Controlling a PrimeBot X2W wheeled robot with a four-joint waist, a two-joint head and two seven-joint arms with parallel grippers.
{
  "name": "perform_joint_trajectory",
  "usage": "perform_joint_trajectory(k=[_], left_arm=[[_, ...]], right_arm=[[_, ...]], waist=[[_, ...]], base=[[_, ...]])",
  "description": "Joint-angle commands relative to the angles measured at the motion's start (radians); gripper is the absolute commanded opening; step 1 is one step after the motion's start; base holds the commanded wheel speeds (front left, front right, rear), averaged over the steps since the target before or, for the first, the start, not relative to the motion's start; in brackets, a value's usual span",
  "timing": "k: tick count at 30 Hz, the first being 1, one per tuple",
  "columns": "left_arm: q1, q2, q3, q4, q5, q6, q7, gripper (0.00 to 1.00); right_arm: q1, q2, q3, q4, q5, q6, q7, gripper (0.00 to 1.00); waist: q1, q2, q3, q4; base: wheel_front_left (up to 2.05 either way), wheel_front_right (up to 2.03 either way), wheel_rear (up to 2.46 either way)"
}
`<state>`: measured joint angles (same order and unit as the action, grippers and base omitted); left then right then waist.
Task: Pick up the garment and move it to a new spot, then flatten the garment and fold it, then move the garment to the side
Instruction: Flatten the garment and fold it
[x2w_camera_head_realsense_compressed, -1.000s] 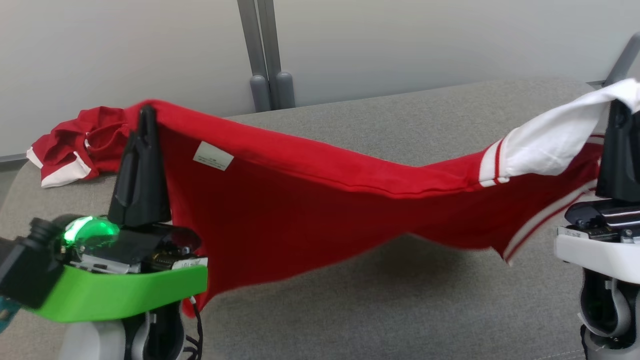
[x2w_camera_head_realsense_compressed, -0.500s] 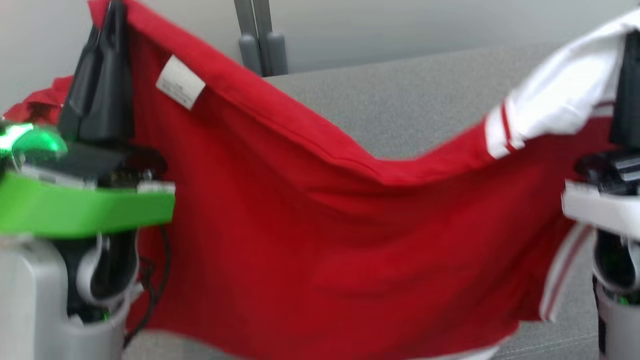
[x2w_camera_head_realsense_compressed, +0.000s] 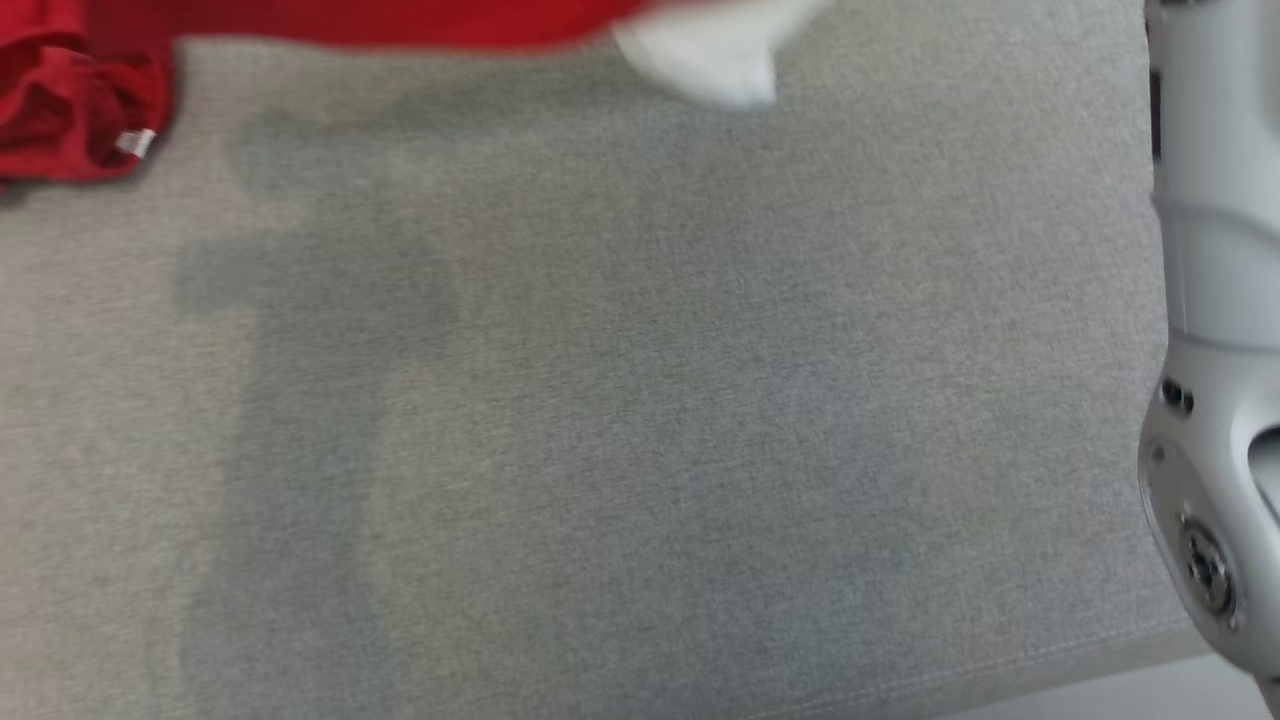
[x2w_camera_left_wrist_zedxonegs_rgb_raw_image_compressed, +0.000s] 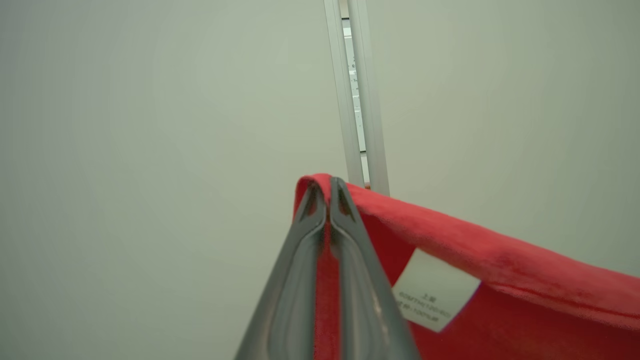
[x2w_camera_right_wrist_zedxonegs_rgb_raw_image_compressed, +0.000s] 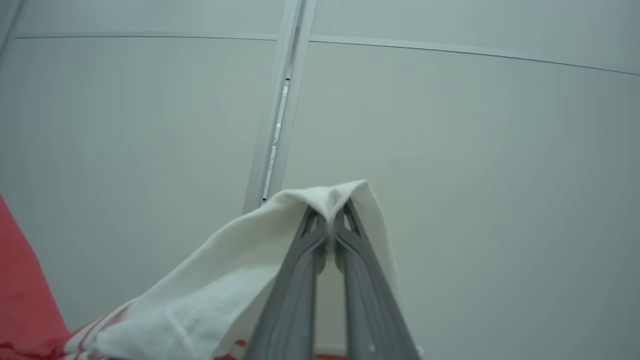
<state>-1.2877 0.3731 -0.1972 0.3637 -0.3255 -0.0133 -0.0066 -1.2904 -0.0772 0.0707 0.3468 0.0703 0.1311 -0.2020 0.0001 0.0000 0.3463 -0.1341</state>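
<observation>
1. The garment (x2w_camera_left_wrist_zedxonegs_rgb_raw_image_compressed: 500, 280) is off the surface, strung between my two hands. My left hand (x2w_camera_left_wrist_zedxonegs_rgb_raw_image_compressed: 327, 187) is clamped on a fold of its red edge. My right hand (x2w_camera_right_wrist_zedxonegs_rgb_raw_image_compressed: 330, 220) is clamped on the end of its white sleeve (x2w_camera_right_wrist_zedxonegs_rgb_raw_image_compressed: 210, 285).
2. Both holds sit at the very fingertips, on thin folds. I judge that a sharp tug between the hands, or a swing of the cloth's weight, could pull a fold free, dropping that end in a crumple.
3. From my left fingertips the red cloth runs away to the right and downward, with its white label (x2w_camera_left_wrist_zedxonegs_rgb_raw_image_compressed: 432, 290) just beside the fingers. From my right fingertips the sleeve drapes down and leftward into the red body.
4. The grey surface (x2w_camera_head_realsense_compressed: 640, 400) lies below my hands. If I lower the garment with slack between them, it would probably land bunched rather than flat.
5. A red heap (x2w_camera_head_realsense_compressed: 70, 110) of cloth rests on the surface towards my left hand's side. Setting down near it risks overlap or a snag.
</observation>
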Motion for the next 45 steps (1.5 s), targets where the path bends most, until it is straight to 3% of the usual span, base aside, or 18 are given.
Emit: perform_joint_trajectory(k=[1, 4, 7, 13, 18, 24, 31, 36, 45], left_arm=[[-0.062, 0.009, -0.002, 0.061, 0.018, 0.002, -0.035, 0.0], [-0.144, 0.006, 0.008, 0.175, 0.028, 0.004, -0.107, 0.0], [-0.155, -0.013, 0.024, 0.281, -0.005, -0.022, -0.186, 0.0], [-0.087, -0.032, 0.094, 0.419, -0.112, -0.081, -0.246, 0.0], [-0.017, -0.038, 0.15, 0.445, -0.182, -0.106, -0.26, 0.0], [0.071, -0.06, 0.193, 0.372, -0.253, -0.118, -0.259, 0.0], [0.226, -0.053, 0.122, 0.226, -0.389, -0.118, -0.258, 0.0], [0.435, -0.049, 0.106, 0.095, -0.457, -0.119, -0.258, 0.0], [0.846, -0.128, 0.117, -0.052, -0.471, -0.119, -0.258, 0.0]], right_arm=[[-0.058, 0.011, -0.018, 0.062, -0.021, -0.001, -0.025, 0.0], [-0.127, 0.026, -0.031, 0.159, -0.034, -0.001, -0.05, 0.0], [-0.118, 0.03, 0.033, 0.219, 0.037, 0.0, -0.062, 0.0], [-0.01, 0.026, 0.115, 0.197, 0.121, -0.001, -0.064, 0.0], [0.077, 0.026, 0.148, 0.171, 0.143, -0.001, -0.064, 0.0], [0.189, 0.025, 0.131, 0.091, 0.157, -0.001, -0.063, 0.0], [0.369, 0.026, 0.121, -0.019, 0.181, -0.001, -0.063, 0.0], [0.544, -0.004, 0.117, -0.119, 0.235, -0.001, -0.064, 0.0], [0.917, -0.043, 0.063, -0.251, 0.3, -0.001, -0.064, 0.0]], waist=[[-0.0001, 0.0, 0.082, -0.075], [-0.0001, 0.0, 0.132, -0.095], [-0.0001, 0.0, 0.183, -0.096], [-0.0001, 0.0, 0.272, -0.093], [-0.0001, 0.0, 0.298, -0.075], [-0.0001, 0.0, 0.276, -0.046], [-0.0001, 0.0, 0.213, -0.015], [-0.0001, 0.0, 0.142, 0.005], [-0.0001, 0.0, -0.029, 0.044]], base=[[0.0, 0.0, 0.0], [0.0, 0.0, 0.0], [0.0, 0.0, 0.0], [0.0, 0.0, 0.0], [0.0, 0.0, 0.0], [0.0, 0.0, 0.0], [0.0, 0.0, 0.0], [0.0, 0.0, 0.0], [0.0, 0.0, 0.0]])
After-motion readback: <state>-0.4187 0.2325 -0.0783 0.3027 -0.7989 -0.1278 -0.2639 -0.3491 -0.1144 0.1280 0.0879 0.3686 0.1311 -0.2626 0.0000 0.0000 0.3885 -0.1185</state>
